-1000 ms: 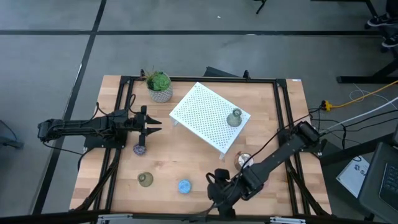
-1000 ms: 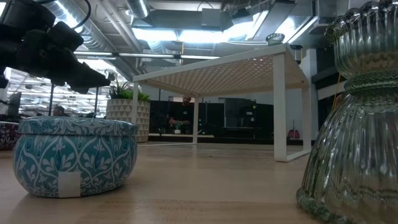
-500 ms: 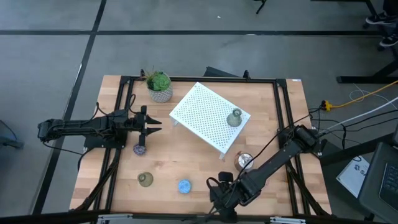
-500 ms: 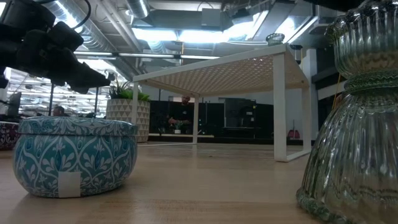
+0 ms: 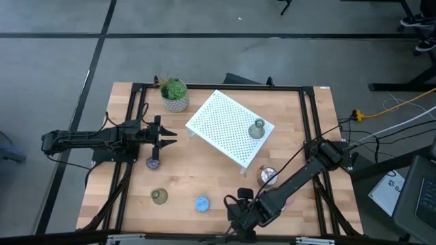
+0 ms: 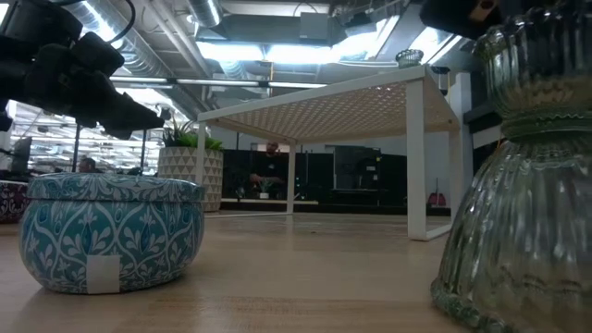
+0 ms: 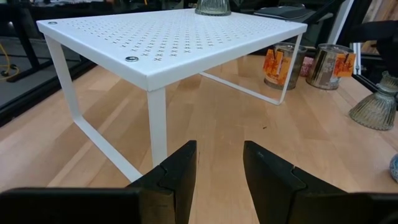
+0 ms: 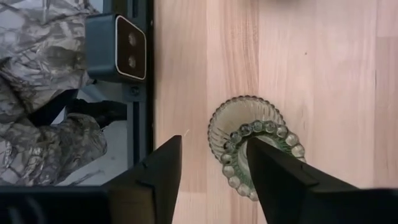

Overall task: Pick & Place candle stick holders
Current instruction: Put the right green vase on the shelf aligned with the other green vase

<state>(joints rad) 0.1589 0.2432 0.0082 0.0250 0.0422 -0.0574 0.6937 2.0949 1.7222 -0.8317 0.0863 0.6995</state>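
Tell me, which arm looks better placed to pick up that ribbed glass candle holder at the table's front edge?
The right. Its gripper hangs directly over the ribbed glass holder, fingers straddling the top. The left gripper waits far across the table by the purple holder, facing the white stand.

We see a white perforated stand [image 5: 229, 127] on the pale wood table [image 5: 211, 177]. Near the stand sit a teal tin with a white leaf pattern [image 6: 111, 231] and a ribbed olive-green glass holder [image 8: 252, 143].
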